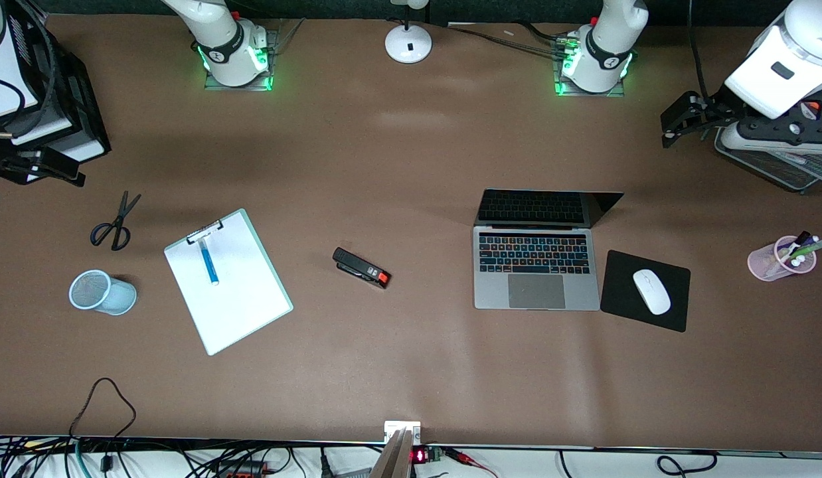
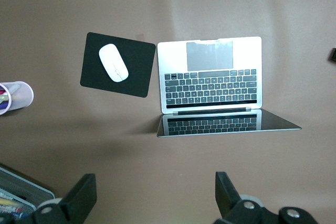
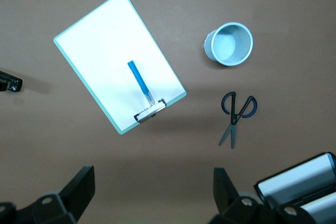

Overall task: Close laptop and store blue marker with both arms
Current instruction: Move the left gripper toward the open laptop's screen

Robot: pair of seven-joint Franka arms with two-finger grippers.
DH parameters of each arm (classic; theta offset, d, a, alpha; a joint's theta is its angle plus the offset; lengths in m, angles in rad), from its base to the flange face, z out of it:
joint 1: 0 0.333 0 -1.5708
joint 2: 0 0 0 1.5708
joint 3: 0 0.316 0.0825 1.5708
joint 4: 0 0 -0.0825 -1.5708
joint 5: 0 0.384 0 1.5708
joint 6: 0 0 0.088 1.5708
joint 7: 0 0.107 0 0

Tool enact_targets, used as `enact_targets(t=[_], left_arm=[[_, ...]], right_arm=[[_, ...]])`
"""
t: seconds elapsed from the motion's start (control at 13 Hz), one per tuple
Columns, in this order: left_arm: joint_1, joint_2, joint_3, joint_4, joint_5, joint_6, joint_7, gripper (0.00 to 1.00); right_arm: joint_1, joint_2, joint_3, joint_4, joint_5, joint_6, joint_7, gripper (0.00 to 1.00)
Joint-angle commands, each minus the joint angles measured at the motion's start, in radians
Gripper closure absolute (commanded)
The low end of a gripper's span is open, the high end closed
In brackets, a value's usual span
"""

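Laptop point(image 1: 536, 272): slim silver-grey slab with black keys, lid up and glossy dark screen tilted back, center-right of the front view.
Blue marker point(image 1: 208, 261): thin bright blue barrel lying flat on the clipboard point(image 1: 242, 302), a smooth white rectangle with pale green rim and metal clip, center-left.
Cup point(image 1: 100, 291): pale blue mesh cylinder standing upright, lower left of the clipboard.
Left gripper point(image 2: 155, 195): matte black fingers spread wide, holding nothing, above bare brown table point(image 1: 411, 372) at the upper right edge.
Right gripper point(image 3: 152, 190): fingers wide apart, holding nothing, at the upper left edge.
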Motion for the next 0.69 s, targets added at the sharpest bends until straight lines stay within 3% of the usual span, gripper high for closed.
enact_targets(t=[0.0, 0.62], left_arm=[[-0.002, 0.014, -0.007, 0.025, -0.004, -0.045, -0.011, 0.00], [-0.005, 0.067, -0.007, 0.057, -0.007, -0.051, -0.010, 0.00]], right_arm=[[0.001, -0.007, 0.002, 0.002, 0.054, 0.019, -0.004, 0.00], [0.007, -0.044, 0.003, -0.035, 0.034, 0.049, -0.006, 0.00]])
